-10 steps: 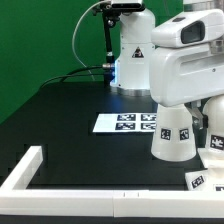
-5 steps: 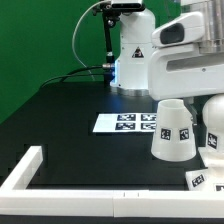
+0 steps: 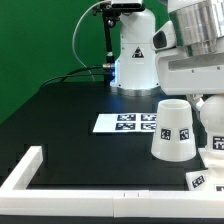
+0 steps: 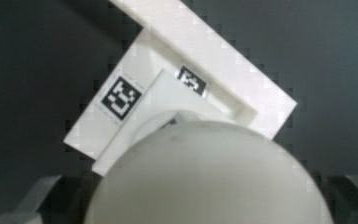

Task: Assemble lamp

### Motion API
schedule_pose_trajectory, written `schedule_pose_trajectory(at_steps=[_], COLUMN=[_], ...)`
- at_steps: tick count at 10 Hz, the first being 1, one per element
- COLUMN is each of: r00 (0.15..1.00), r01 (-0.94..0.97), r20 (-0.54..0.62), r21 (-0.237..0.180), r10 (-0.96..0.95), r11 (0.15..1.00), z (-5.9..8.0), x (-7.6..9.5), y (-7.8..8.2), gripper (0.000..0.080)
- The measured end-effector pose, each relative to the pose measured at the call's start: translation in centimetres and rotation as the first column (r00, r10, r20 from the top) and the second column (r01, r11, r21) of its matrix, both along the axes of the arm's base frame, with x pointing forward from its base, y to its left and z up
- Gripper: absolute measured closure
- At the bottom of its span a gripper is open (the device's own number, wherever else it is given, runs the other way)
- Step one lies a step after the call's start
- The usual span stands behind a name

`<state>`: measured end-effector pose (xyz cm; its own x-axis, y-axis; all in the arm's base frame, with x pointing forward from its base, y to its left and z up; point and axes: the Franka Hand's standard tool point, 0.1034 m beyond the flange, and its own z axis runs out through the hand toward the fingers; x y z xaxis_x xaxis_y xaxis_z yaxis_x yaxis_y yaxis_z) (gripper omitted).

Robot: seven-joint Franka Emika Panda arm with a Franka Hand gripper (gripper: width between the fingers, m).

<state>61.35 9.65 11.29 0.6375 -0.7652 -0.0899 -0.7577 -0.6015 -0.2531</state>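
In the wrist view my gripper (image 4: 197, 202) is shut on the rounded white lamp bulb (image 4: 202, 170), which fills the space between the dark fingers (image 4: 41, 201). Below the bulb lies the blocky white lamp base (image 4: 155, 88) with square tags. In the exterior view the bulb (image 3: 213, 118) hangs at the right edge under my arm, above the base (image 3: 203, 180). The tapered lamp shade (image 3: 175, 130) stands mouth-down just to the exterior view's left of the bulb, apart from it.
The marker board (image 3: 124, 122) lies flat on the black table behind the shade. A long white rail (image 3: 30, 166) runs along the front and left edge. The arm's white pedestal (image 3: 133, 55) stands at the back.
My gripper has turned, and the bulb in it has stayed at the same height beside the shade. The shade and the base have not moved.
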Motion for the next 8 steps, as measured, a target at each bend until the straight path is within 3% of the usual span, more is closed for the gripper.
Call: schedule_pose_trajectory(at_steps=[2,3,5,6,7,8], r00=[0.996,0.959,0.789,0.695,0.694,0.642], r01=[-0.091,-0.277,-0.6,-0.698,-0.685,-0.732], r20=[0.017,0.048,0.033,0.011,0.066,0.054], r21=[-0.019,-0.064,-0.17,-0.226,-0.245,-0.253], r10=[0.092,0.281,0.614,0.719,0.717,0.764], r11=[0.996,0.959,0.781,0.679,0.686,0.633], z=[0.1,0.5,1.5,1.7,1.6,1.4], x=[0.0,0.2,0.7,0.7,0.9,0.6], y=[0.0,-0.3,0.0,0.9,1.2,0.8], gripper=[0.0119,0.0104,0.0101,0.0101,0.0101,0.0101])
